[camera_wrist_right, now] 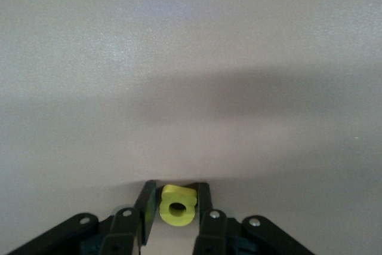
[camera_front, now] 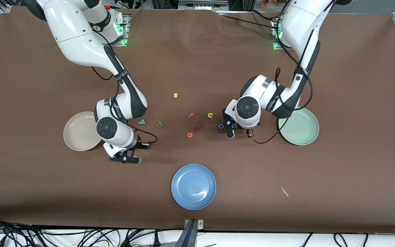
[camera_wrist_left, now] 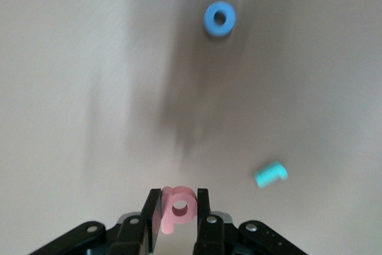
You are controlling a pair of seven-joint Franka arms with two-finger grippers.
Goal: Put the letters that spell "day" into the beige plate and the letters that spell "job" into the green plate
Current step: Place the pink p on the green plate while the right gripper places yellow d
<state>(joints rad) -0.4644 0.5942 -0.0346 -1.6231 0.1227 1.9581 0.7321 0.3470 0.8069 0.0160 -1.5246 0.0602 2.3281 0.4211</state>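
We saw the left gripper (camera_wrist_left: 179, 210) with its fingers (camera_wrist_left: 203, 207) clamped on the pink b (camera_wrist_left: 178, 207), low over the worktop (camera_front: 321, 192) beside the green plate (camera_front: 304, 132). The blue o (camera_wrist_left: 219, 18) lay just beside that gripper, toward the table's middle, touching nothing. The teal j (camera_wrist_left: 270, 174) lay loose near it too. We made out a yellow u (camera_front: 210, 115) a bit farther from the front camera than the o.

The right gripper (camera_wrist_right: 174, 207) was closing its fingers (camera_wrist_right: 145, 204) on the yellow a (camera_wrist_right: 177, 207), close over bare worktop just beside the beige plate (camera_front: 77, 135), on the side nearer the front camera. Both plates held nothing.

The teal y (camera_front: 142, 121) and green d (camera_front: 159, 124) lay side by side between the right arm and the table's middle, apart from each other. The orange e (camera_front: 190, 134), pink f (camera_front: 191, 115) and two small pink letters (camera_front: 199, 126) sat mid-table. The yellow s (camera_front: 175, 95) lay farther from the front camera than those. The blue plate (camera_front: 193, 187) sat nearest the front camera, well apart from the letters.
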